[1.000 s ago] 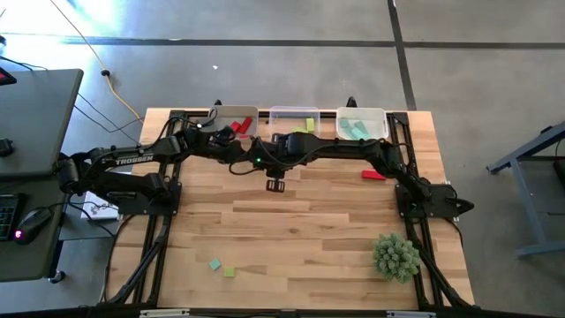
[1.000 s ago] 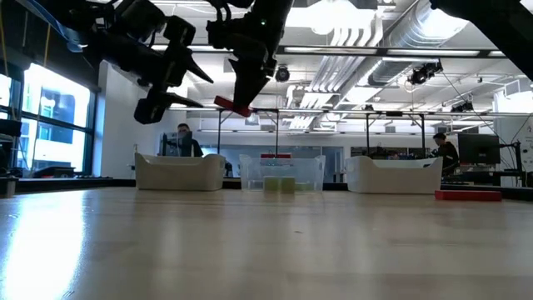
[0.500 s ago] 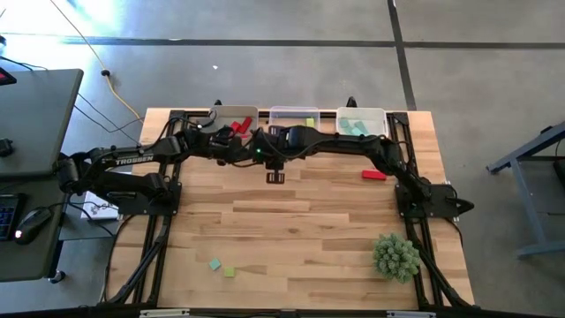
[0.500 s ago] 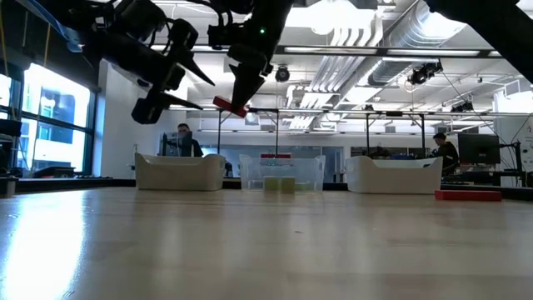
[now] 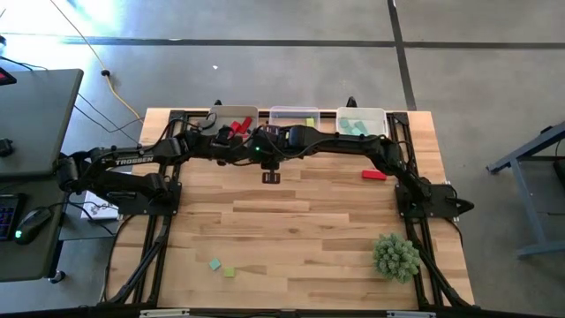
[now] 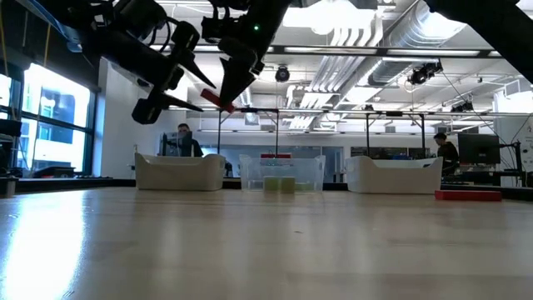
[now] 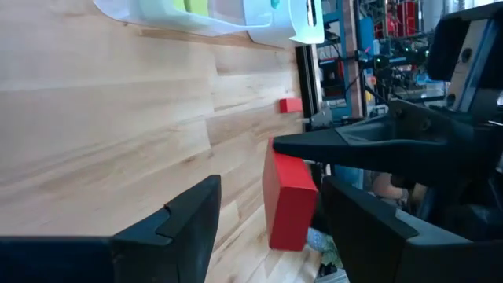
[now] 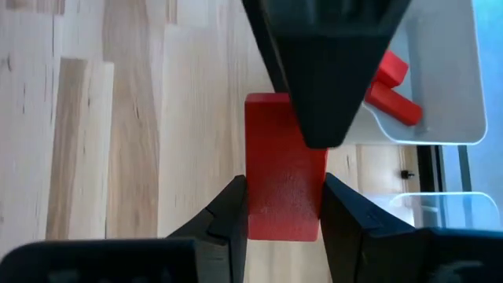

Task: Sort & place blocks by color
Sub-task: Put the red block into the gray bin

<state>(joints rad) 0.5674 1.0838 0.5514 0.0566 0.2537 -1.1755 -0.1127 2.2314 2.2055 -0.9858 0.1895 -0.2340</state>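
Two dark robot arms meet above a wooden table (image 5: 291,238), near its far edge where three bins sit in a row. The right gripper (image 8: 283,206) is clamped on a red block (image 8: 283,169), held in the air just in front of the white bin (image 5: 231,120), which already holds red blocks (image 8: 391,86); judged from that, the block is being carried there bc colours match. The left gripper (image 7: 267,208) hangs right beside it, fingers spread wide w/ nothing held, prob. to take the block from the right one. Next to the white bin: a clear bin (image 5: 294,117) w/ yellow-green blocks, then a bin w/ teal blocks (image 5: 357,129). Another red block (image 5: 373,175) lies on the table, well to the side of the white bin. Two small blocks (image 5: 222,268) lie far from it, near the front edge
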